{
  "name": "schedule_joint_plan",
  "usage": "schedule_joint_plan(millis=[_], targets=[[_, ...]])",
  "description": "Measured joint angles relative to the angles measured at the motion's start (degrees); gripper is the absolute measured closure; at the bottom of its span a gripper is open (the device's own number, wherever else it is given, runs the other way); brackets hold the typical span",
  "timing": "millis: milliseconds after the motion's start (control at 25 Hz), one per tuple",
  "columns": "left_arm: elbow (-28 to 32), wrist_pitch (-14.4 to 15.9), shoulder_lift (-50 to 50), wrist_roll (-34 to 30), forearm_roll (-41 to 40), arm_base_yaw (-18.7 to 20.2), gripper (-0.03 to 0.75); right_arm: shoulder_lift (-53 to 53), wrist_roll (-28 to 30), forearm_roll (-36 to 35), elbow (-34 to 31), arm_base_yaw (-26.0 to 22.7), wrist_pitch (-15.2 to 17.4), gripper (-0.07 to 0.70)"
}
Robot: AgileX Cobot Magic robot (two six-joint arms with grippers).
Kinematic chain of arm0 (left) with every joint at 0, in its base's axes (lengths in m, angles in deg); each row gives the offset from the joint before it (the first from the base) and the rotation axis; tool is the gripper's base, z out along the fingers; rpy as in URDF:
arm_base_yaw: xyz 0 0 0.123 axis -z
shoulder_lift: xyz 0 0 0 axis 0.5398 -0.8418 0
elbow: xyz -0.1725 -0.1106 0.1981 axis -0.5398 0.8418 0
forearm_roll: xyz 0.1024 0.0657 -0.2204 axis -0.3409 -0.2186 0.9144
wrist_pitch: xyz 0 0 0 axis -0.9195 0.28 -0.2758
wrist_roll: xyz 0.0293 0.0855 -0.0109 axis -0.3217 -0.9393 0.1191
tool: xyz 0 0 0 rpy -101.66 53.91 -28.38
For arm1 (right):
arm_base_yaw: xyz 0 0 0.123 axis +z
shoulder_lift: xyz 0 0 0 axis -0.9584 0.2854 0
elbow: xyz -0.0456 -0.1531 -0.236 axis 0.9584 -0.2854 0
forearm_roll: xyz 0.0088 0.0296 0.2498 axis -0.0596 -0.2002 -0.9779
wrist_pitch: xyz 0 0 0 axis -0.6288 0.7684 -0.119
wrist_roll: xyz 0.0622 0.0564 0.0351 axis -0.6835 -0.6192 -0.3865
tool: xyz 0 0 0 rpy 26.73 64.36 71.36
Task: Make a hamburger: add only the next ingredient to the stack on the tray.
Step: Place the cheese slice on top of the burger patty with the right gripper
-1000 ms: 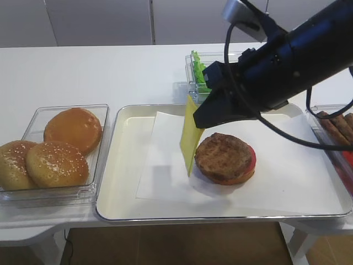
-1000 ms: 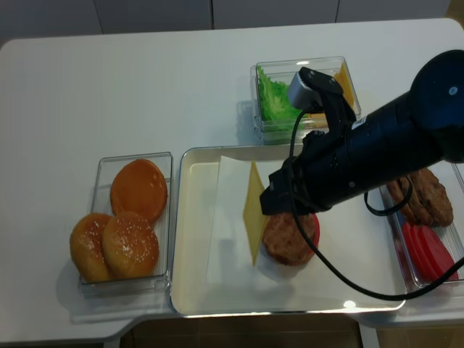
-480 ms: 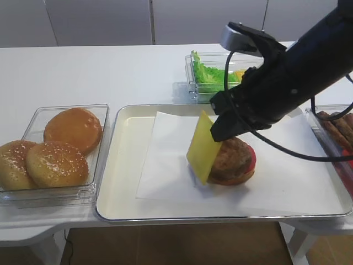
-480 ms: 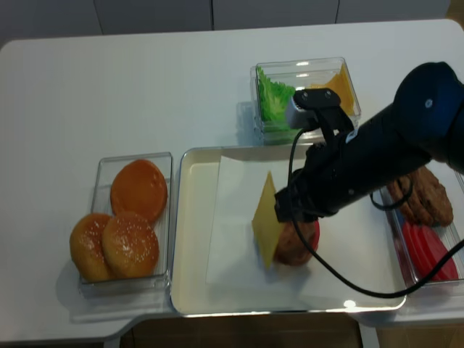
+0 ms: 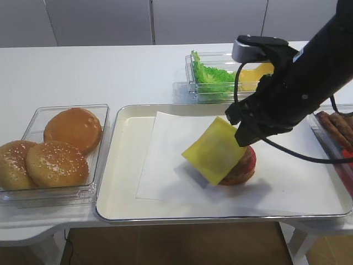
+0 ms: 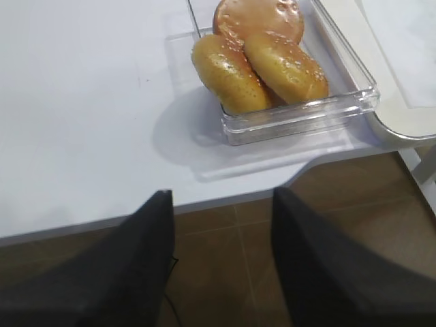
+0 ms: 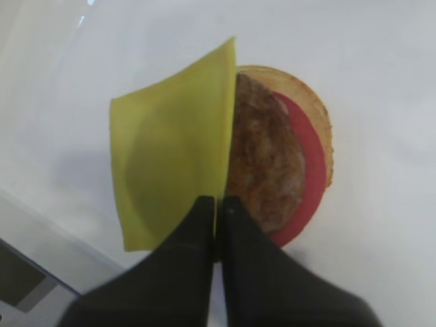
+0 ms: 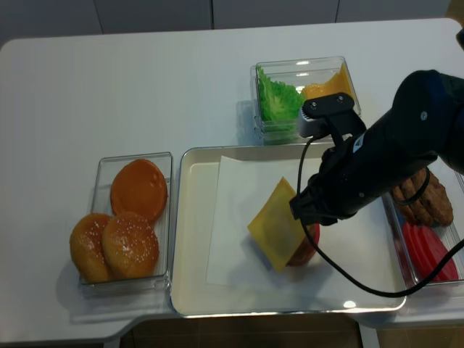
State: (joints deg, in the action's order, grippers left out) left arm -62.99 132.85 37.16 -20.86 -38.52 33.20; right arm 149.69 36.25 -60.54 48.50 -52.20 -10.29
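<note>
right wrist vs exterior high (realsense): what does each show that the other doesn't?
Only the right wrist view: the right gripper shut on the edge of the cheese slice, and the patty, tomato and bottom bun layered in the stack.

Only the realsense view: the whole tray, bun container, lettuce, spare cheese, and patties and tomato slices at right.

Both: the slice tilted, mostly left of the stack, not yet laid flat.

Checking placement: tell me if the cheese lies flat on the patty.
Not flat. The cheese slice hangs tilted, pinched by the right gripper, patty partly uncovered.
</note>
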Motion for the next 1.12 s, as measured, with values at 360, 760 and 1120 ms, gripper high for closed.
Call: schedule_joint_plan(millis=[360,760,1120], targets=[[0.0,0.0,0.0,0.0,0.0,0.0,0.365,0.0,-2.9,3.2,0.0,0.0,-0.2,0.620],[0.0,0.0,0.0,0.0,0.0,0.0,0.365,0.0,-5.0,5.5,0.0,0.0,-1.1,0.620],[0.0,0.0,0.0,0.0,0.0,0.0,0.365,2.0,-5.4,5.4,0.0,0.0,-1.1,0.620]])
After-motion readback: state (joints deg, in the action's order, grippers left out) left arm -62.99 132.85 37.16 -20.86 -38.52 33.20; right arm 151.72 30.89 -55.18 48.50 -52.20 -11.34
